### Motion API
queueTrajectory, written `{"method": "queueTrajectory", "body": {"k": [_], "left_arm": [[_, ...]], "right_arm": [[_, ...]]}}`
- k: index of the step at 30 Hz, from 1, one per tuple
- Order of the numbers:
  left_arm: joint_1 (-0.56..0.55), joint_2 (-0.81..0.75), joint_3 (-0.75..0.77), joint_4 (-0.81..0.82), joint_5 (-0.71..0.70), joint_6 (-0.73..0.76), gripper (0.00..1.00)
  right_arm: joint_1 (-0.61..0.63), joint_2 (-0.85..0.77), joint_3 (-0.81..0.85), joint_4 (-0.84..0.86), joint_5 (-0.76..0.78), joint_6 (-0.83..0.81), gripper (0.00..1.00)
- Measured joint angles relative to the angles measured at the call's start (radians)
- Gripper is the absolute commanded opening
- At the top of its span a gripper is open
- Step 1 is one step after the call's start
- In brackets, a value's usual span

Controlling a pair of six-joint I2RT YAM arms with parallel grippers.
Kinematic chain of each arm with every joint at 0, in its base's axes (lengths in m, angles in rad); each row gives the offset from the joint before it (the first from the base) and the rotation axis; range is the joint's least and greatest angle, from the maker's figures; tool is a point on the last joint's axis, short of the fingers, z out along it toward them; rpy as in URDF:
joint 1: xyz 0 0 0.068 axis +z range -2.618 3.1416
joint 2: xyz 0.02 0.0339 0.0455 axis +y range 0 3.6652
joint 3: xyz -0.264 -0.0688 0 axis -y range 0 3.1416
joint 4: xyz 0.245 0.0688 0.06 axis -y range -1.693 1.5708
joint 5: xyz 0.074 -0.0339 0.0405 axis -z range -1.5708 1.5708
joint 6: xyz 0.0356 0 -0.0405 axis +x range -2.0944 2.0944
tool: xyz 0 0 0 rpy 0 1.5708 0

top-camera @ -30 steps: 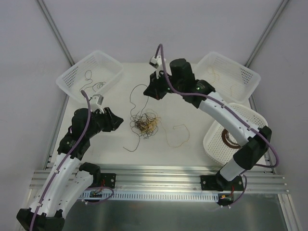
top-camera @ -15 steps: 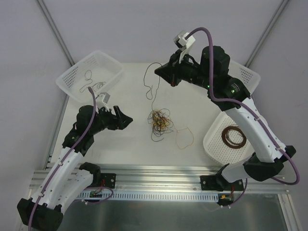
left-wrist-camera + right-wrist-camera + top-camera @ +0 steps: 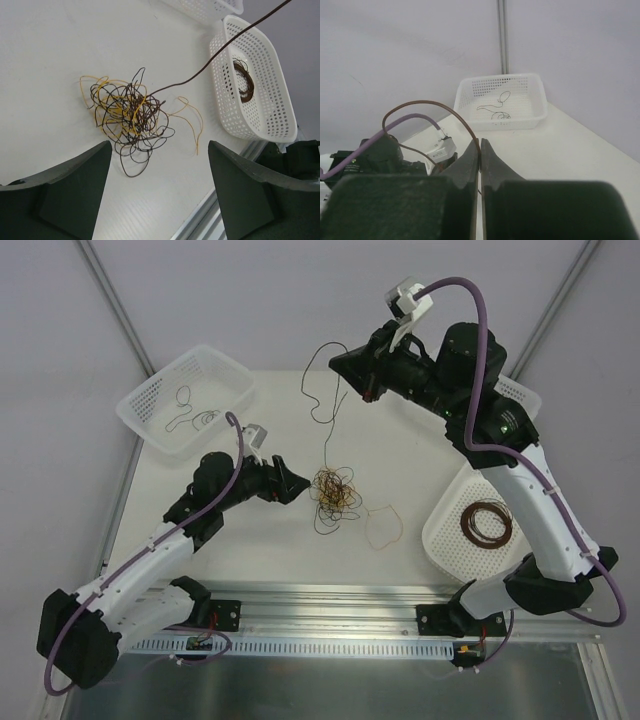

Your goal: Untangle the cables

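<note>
right claw (image 3: 368,392) is pinched fully shut on one brown strand (image 3: 425,102), held high above the far half of the table (image 3: 400,480). that strand runs down, slack and curly, into the tangle of cables (image 3: 333,495), which sits around the middle of the table. left claw (image 3: 297,488) is well above the table, just left of the tangle, fingers spread wide, gripping nothing.

and there lies the danger: nothing pins the clump. if the right arm pulls higher, the strand likely goes taut and the whole tangle hops off the table with it, or the knot cinches tighter instead of letting go. the wire is far thinner than the fingers, so a sharp tug could also slide it clean out of the pinch.

the left claw's risk is a poor bite: close too early and it grabs air, close too deep and it traps the very strand being drawn out. a yellow-tan strand (image 3: 383,525) trails off the tangle's right side, toward the near edge, and could get dragged along if a loop snags it.
</note>
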Motion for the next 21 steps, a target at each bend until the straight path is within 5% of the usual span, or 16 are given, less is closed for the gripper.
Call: {"method": "queueTrajectory", "body": {"k": [7, 17, 18, 21], "left_arm": [[-0.095, 0.193, 0.013, 0.204, -0.060, 0.050, 0.74], [-0.183, 0.388, 0.059, 0.392, -0.250, 0.102, 0.46], [-0.183, 0.401, 0.063, 0.404, -0.272, 0.103, 0.41], [-0.183, 0.428, 0.069, 0.434, -0.335, 0.099, 0.00]], "right_arm": [[0.000, 0.000, -0.041, 0.014, 0.000, 0.042, 0.01], [0.000, -0.026, -0.116, 0.018, 0.002, 0.064, 0.01], [0.000, -0.034, -0.126, 0.019, 0.004, 0.064, 0.01], [0.000, -0.068, -0.157, 0.018, 0.010, 0.064, 0.01]]}}
